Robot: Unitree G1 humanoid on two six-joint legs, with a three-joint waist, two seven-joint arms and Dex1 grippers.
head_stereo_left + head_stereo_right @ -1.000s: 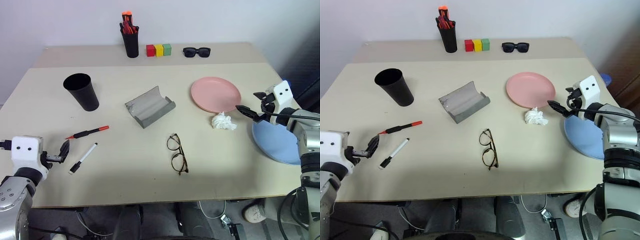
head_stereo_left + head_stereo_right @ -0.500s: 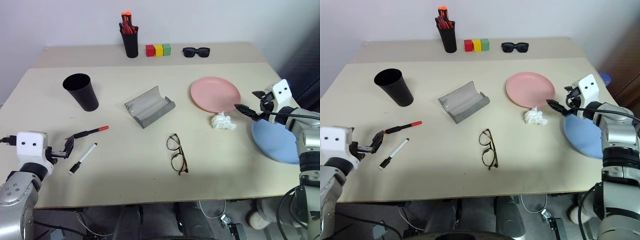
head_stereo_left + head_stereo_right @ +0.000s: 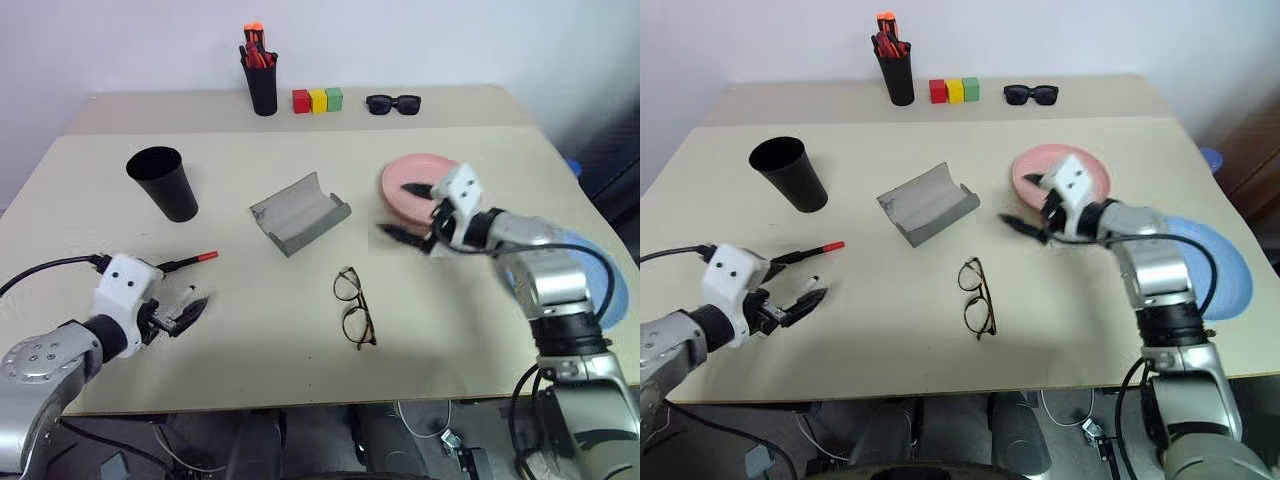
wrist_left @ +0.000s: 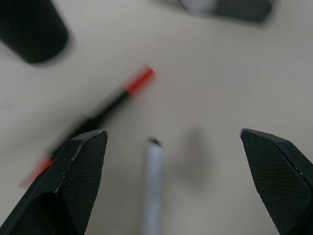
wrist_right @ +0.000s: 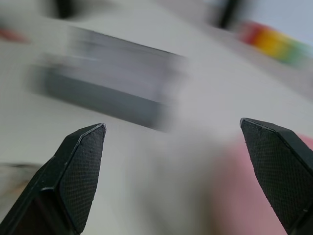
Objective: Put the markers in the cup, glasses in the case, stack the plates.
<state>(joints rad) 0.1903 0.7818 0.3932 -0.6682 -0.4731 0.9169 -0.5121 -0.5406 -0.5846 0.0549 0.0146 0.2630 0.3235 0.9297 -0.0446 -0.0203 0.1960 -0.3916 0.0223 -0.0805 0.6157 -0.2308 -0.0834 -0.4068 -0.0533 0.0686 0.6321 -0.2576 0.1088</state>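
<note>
Left eye view shows the right gripper has swung in from the blue plate and now hangs over the table, just past the pink plate. Its fingers are wide apart and hold nothing. The left gripper has moved in too and now sits right over the white marker, with its fingers also spread and empty. The white marker pokes out between those fingers, and the red-capped marker lies just beyond, on the side toward the cup. The cup stands farther ahead of the left gripper. The grey case lies open, ahead of the right gripper toward the cup. The thin glasses lie flat and folded shut, nearer the table's front edge than the right gripper.
</note>
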